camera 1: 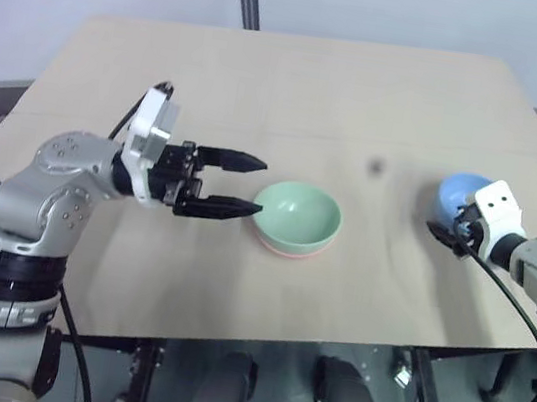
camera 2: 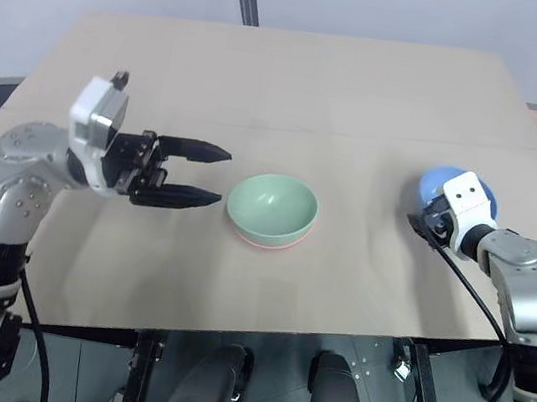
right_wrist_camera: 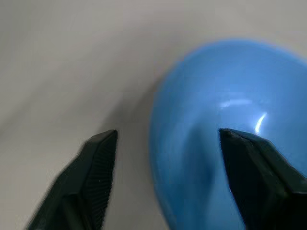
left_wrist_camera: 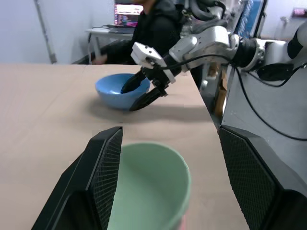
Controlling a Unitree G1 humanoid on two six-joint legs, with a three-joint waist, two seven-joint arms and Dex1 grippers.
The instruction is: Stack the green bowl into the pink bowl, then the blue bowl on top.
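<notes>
Risk check: right fingers (left_wrist_camera: pixel 144 91) straddling the blue bowl's (camera 1: pixel 462 193) rim, not yet clamped.
My right fingers stand apart, one inside the blue bowl, one outside its wall; closing off-centre could tip or skid it toward the surface (camera 1: pixel 296 84) edge close by. My left fingers (camera 1: pixel 240 186) are released, empty, just beside the green bowl (camera 1: pixel 297 215), which sits nested in the pink bowl (camera 1: pixel 286 251); a careless swing there would nudge that stack.
</notes>
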